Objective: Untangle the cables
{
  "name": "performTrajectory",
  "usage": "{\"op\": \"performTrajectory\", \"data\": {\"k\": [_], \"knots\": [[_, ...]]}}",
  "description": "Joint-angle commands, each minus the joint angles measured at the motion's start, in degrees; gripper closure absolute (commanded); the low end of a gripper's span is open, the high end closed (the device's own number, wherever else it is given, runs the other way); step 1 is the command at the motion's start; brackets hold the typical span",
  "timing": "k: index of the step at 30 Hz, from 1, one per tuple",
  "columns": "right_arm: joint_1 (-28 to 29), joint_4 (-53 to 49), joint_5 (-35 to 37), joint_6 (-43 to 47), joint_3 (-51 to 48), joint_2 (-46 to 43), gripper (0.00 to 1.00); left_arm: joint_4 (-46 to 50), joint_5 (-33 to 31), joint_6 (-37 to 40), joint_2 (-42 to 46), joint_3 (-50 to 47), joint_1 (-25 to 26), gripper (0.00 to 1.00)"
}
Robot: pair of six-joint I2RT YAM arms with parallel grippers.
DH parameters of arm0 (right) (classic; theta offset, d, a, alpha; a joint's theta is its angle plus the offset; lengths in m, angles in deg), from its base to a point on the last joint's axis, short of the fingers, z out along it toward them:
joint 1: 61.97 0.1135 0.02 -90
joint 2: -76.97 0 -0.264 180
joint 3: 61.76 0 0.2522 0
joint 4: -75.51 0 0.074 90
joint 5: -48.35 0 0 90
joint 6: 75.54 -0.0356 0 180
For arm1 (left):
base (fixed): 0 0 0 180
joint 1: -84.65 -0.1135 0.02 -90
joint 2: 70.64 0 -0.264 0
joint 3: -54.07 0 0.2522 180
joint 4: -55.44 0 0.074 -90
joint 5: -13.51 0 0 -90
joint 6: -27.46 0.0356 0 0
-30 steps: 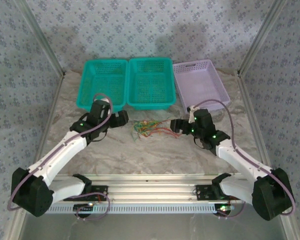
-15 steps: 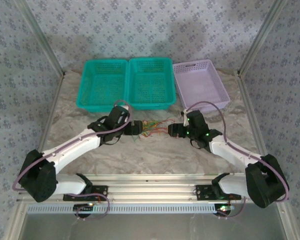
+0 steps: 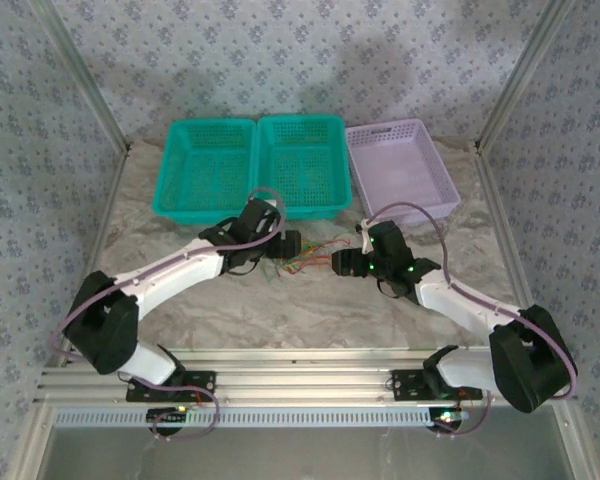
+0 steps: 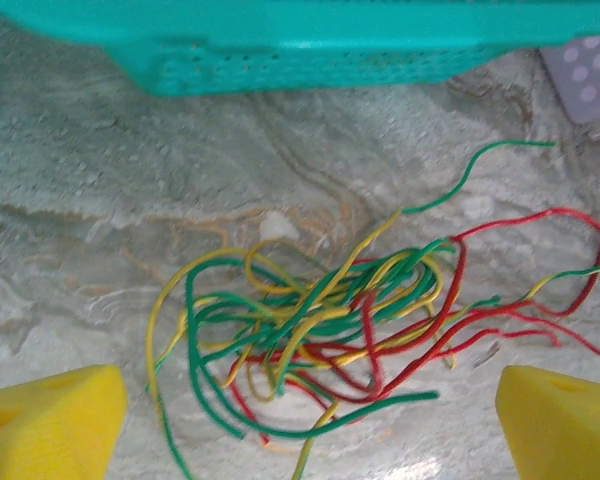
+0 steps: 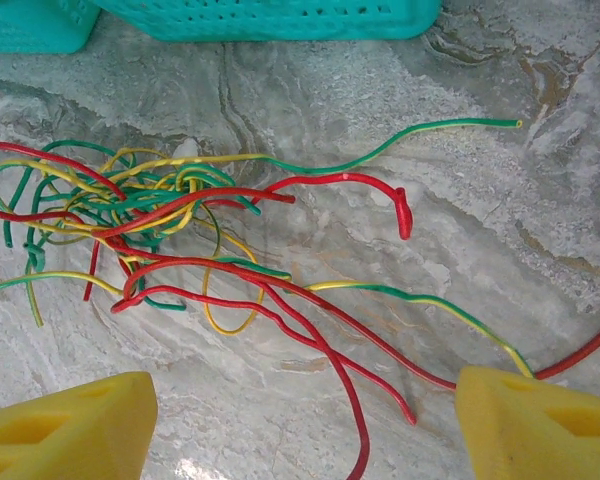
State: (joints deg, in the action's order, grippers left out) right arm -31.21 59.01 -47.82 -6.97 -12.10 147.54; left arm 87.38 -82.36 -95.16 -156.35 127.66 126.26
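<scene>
The cables (image 3: 315, 256) lie as a loose tangle of thin red, green and yellow wires on the marbled table, between my two grippers. In the left wrist view the knotted part of the cables (image 4: 320, 320) sits just ahead of my left gripper (image 4: 305, 430), whose yellow pads (image 4: 40, 425) stand wide apart with nothing clamped. From above, the left gripper (image 3: 291, 244) is at the tangle's left edge. My right gripper (image 5: 300, 430) is open over trailing red strands, and the cables (image 5: 130, 210) bunch at its upper left. From above, the right gripper (image 3: 342, 266) is at the tangle's right edge.
Two teal baskets (image 3: 208, 124) (image 3: 300, 120) and a lilac basket (image 3: 400, 127) stand side by side behind the tangle. The teal basket wall (image 4: 310, 55) is close beyond the cables. Aluminium frame rails border the table, and the arm bases sit at the near edge.
My left arm has swung right and reached out until its gripper is at the tangle. The right gripper has crept a little left towards the cables.
</scene>
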Motion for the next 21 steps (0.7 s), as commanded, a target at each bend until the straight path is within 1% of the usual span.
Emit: {"op": "performTrajectory", "data": {"k": [1,5,9,12,18,20,21], "knots": [[0.46,-1.51,1.31,1.13,1.54,-2.28,0.19,2.67,-2.62,1.01,-2.35,4.29,1.09,0.08],[0.51,-2.65,1.70,1.39,1.45,-4.16,0.19,5.37,-5.34,1.76,-4.91,7.09,2.33,0.11],[0.58,-3.82,2.39,1.48,1.45,-6.49,0.17,7.16,-7.72,2.22,-6.29,8.02,3.37,0.18],[0.54,-4.39,2.72,1.48,1.56,-7.67,0.16,7.57,-8.02,1.86,-6.82,8.06,3.51,0.23],[0.57,-5.44,2.05,1.48,2.46,-8.05,0.15,7.71,-8.25,1.51,-7.64,8.20,3.83,0.28],[0.77,-5.43,1.73,1.32,2.46,-8.21,0.14,7.57,-8.38,1.42,-7.97,8.33,3.85,0.33],[0.82,-5.47,1.67,1.30,2.51,-8.25,0.14,7.58,-8.35,1.42,-8.13,8.42,3.84,0.34]]}}
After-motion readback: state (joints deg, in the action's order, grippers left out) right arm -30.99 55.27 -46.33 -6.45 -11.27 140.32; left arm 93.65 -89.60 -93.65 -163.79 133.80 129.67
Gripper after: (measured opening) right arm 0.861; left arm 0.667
